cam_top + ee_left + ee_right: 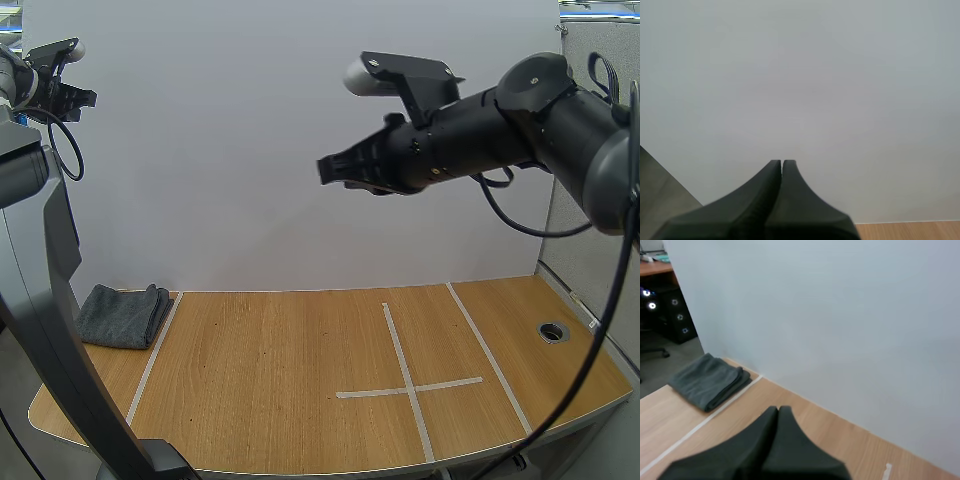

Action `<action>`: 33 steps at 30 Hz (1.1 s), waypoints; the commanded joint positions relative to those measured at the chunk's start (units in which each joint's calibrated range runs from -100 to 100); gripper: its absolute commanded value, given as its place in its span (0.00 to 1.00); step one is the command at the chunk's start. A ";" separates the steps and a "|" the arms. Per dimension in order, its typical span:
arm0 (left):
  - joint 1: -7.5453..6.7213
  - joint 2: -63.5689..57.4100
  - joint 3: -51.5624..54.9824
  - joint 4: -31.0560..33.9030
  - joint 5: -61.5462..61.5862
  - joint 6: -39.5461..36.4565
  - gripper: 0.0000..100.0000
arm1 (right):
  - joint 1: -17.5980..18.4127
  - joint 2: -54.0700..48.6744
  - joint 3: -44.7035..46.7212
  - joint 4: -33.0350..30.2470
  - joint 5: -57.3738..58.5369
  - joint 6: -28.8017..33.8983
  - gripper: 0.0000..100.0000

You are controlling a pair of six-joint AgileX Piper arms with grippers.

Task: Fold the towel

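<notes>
A grey towel (124,315) lies folded at the far left of the wooden table (300,380), just left of a strip of white tape. In the right wrist view the same towel (710,380) sits by the table's back corner, well ahead of my fingers. My right gripper (322,170) hangs high over the table's middle, shut on nothing; its fingers (778,412) lie together as one dark wedge. My left gripper (782,162) is also shut and holds nothing, facing the white back wall.
White tape lines (405,385) form a cross and lanes on the table's right half. A round cable hole (552,331) sits near the right edge. A white wall (300,150) stands behind the table.
</notes>
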State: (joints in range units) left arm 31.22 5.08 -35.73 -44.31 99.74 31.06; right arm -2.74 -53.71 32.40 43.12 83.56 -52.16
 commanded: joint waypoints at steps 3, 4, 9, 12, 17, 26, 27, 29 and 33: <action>0.02 -0.50 -0.35 -0.46 0.26 -0.41 0.02 | 10.76 -15.72 11.98 -15.09 -52.24 11.07 0.00; 0.02 -0.50 -0.35 -0.46 0.26 -0.41 0.02 | 10.77 -17.68 14.46 -15.85 -55.51 11.07 0.00; 0.02 -0.50 -0.35 -0.46 0.26 -0.41 0.02 | 10.68 -23.47 21.71 -16.27 -53.61 11.07 0.00; 0.02 -0.50 -0.35 -0.46 0.26 -0.41 0.02 | 10.68 -23.91 22.08 -16.27 -51.14 11.07 0.00; 0.02 -0.50 -0.35 -0.46 0.26 -0.41 0.02 | 10.68 -23.91 22.08 -16.27 -51.14 11.07 0.00; 0.02 -2.81 -0.35 0.81 0.26 -0.41 0.02 | 10.68 -23.91 22.08 -15.72 -51.17 11.07 0.00; 0.02 -3.27 -0.35 0.81 0.26 -0.41 0.02 | 10.68 -23.91 22.08 -15.72 -51.17 11.07 0.00; 0.02 -4.16 -0.35 0.81 0.26 -0.41 0.02 | 10.68 -23.91 22.08 -15.72 -51.17 11.07 0.00; -0.53 -6.30 -0.35 0.95 0.26 -0.41 0.02 | 10.68 -23.91 22.08 -15.72 -51.17 11.07 0.00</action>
State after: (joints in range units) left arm 31.22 0.87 -35.73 -42.92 99.74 31.02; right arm 7.88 -77.00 54.45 27.48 32.69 -41.46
